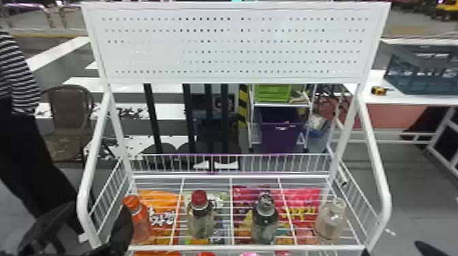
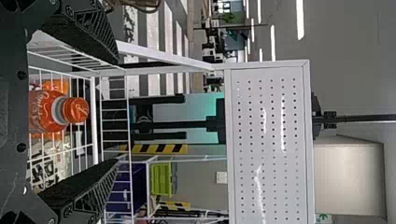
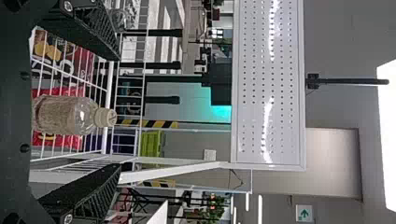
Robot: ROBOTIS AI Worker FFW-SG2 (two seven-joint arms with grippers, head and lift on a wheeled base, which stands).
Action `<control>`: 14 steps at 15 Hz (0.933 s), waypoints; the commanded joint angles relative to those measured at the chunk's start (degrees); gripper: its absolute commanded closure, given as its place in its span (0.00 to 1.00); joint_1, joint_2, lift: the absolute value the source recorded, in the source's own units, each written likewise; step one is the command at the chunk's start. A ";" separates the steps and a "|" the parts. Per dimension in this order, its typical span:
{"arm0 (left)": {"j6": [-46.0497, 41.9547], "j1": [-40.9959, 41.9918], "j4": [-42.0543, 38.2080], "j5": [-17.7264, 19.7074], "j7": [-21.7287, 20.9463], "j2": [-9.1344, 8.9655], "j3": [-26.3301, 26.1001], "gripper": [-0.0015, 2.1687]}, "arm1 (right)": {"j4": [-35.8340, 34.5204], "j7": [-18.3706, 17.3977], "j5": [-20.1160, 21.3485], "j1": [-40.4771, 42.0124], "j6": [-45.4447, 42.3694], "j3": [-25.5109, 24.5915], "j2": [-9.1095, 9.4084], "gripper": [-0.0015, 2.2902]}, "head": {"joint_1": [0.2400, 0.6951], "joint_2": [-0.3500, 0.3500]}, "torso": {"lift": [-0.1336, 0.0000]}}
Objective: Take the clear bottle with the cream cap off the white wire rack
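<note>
White rack (image 1: 385, 204) carries the bottle (image 1: 330, 223) at head view's four o'clock; right gripper (image 3: 117, 112), wide open, empty, should surround it evenly before closing gently. Left gripper (image 2: 116, 111) also gapes empty.

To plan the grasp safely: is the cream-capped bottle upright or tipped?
Upright: in the head view, the clear bottle stands on the white wire rack, its cream cap on top.

Left hand (image 1: 100, 206), right hand (image 1: 391, 246): fingers spread wide.
</note>
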 commanded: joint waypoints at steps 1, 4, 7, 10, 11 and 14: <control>1.07 0.00 0.13 -0.09 0.00 0.01 -0.27 0.07 | 10.94 0.01 1.14 -5.18 -6.21 0.27 0.05 0.04 | 0.57 0.50 | 1.00; 4.23 -0.53 -0.05 -1.24 0.18 0.01 -1.41 0.07 | 21.75 -0.34 2.98 -12.91 -6.21 0.62 0.05 0.04 | 0.57 0.50 | 1.00; 5.64 -0.70 -0.66 -2.12 0.53 0.10 -2.73 0.07 | 30.10 -0.95 4.83 -19.59 -5.86 2.20 0.05 0.04 | 0.57 0.50 | 1.00; 8.28 -1.05 -1.45 -3.35 0.62 0.10 -3.69 0.07 | 35.20 -2.45 5.62 -24.07 -5.86 3.34 0.05 0.04 | 0.57 0.50 | 1.00; 8.28 -1.05 -1.54 -3.35 0.62 0.10 -3.69 0.07 | 36.61 -3.59 5.53 -25.13 -5.86 3.43 0.00 0.04 | 0.57 0.50 | 1.00; 8.63 -1.14 -1.72 -3.35 0.70 0.36 -3.43 0.07 | 40.03 -3.94 5.18 -28.29 -5.69 3.34 -0.44 0.04 | 0.57 0.50 | 1.00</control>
